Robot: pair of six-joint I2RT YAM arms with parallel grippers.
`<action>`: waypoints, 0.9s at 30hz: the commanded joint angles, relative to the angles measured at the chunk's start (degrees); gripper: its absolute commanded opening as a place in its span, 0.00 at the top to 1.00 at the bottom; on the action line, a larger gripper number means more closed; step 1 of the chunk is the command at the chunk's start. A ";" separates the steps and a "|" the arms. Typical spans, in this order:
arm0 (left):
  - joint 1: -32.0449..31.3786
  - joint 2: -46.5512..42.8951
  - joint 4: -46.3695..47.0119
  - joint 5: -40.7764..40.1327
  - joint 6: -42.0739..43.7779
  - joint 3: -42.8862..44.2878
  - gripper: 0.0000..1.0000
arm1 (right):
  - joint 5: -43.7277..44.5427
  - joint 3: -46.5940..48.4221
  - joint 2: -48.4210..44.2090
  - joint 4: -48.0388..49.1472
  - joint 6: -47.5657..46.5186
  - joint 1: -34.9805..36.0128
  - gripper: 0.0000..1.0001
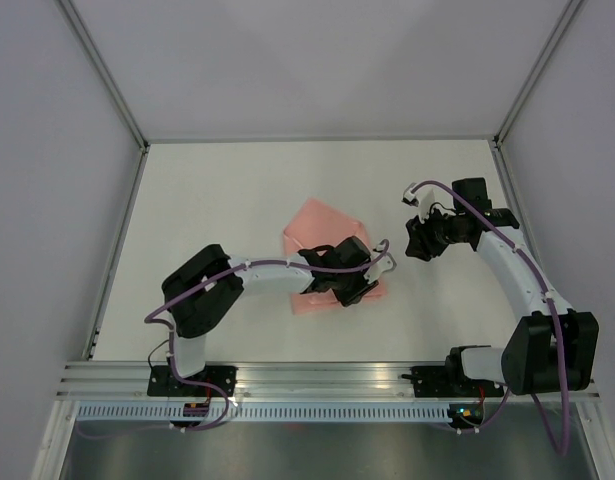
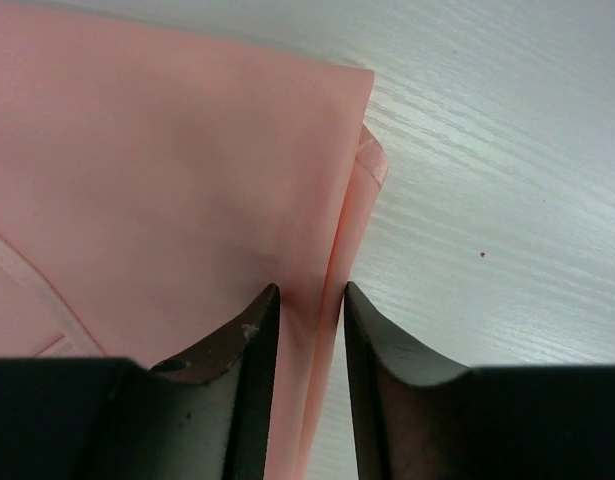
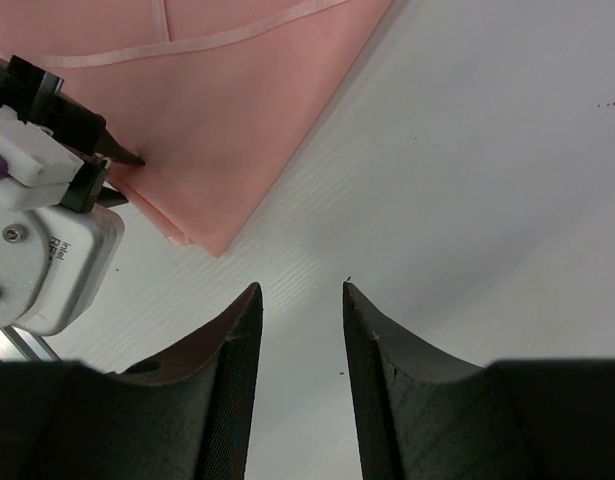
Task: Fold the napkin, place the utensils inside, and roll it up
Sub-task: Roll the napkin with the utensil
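The salmon-pink napkin (image 1: pixel 315 226) lies folded on the white table, with my left arm across its near part. In the left wrist view the napkin (image 2: pixel 167 170) fills the left side and its folded right edge runs down between my fingers. My left gripper (image 2: pixel 310 295) is open, with the jaws apart on either side of that edge; it shows in the top view (image 1: pixel 353 282) at the napkin's right corner. My right gripper (image 3: pixel 300 290) is open and empty over bare table, just right of the napkin (image 3: pixel 227 90); it shows in the top view (image 1: pixel 423 242). No utensils are in view.
The table (image 1: pixel 217 200) is enclosed by grey walls with metal posts at the back corners. An aluminium rail (image 1: pixel 317 378) with both arm bases runs along the near edge. The left gripper's white housing (image 3: pixel 47 250) shows at the left of the right wrist view.
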 commanded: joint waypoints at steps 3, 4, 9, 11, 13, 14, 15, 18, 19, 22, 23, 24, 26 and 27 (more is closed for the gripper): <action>0.92 -5.25 -0.01 -4.25 -0.80 0.94 0.56 | -1.48 0.34 -0.56 1.05 -1.47 -0.28 0.55; 1.01 -6.21 0.17 -4.34 -0.88 0.94 0.55 | -1.31 0.34 -0.65 1.14 -1.82 -0.28 0.55; 1.28 -8.15 0.61 -4.43 -0.97 1.38 0.49 | -1.22 0.17 -0.83 0.96 -2.61 -0.28 0.54; 1.45 -9.12 0.78 -5.21 -1.06 1.21 0.49 | -1.66 0.34 -0.56 0.52 -3.40 -0.28 0.53; 1.89 -10.17 0.96 -5.92 -1.85 0.59 0.49 | -2.18 0.25 -0.56 0.44 -4.01 -0.11 0.52; 2.24 -12.00 1.39 -6.01 -2.37 0.16 0.48 | -2.80 0.08 -0.82 0.44 -4.62 -0.02 0.51; 3.20 -13.50 2.79 -6.44 -2.99 -0.98 0.48 | -2.89 -0.10 -0.91 0.61 -4.81 0.16 0.51; 6.45 -19.92 4.91 -8.21 -7.38 -3.88 0.45 | -1.93 -0.80 -1.53 1.40 -5.33 2.52 0.49; 7.51 -21.50 5.78 -8.29 -10.00 -4.68 0.44 | -1.40 -1.24 -1.79 2.45 -5.42 4.88 0.48; 10.67 -28.96 5.45 -12.07 -15.54 -7.66 0.43 | 1.85 -4.13 -3.19 6.13 -5.07 11.64 0.44; 11.81 -30.73 5.27 -14.86 -16.95 -8.45 0.42 | 2.81 -5.97 -3.89 7.19 -4.98 13.59 0.44; 12.43 -34.66 3.70 -16.71 -20.10 -10.03 0.41 | 4.30 -7.03 -4.25 8.33 -5.16 17.52 0.40; 14.10 -38.29 1.85 -18.40 -23.11 -11.18 0.41 | 5.28 -8.97 -5.04 11.76 -5.33 21.06 0.36; 15.41 -41.96 0.79 -19.53 -26.17 -12.14 0.40 | 6.50 -10.71 -5.13 12.82 -5.86 24.12 0.32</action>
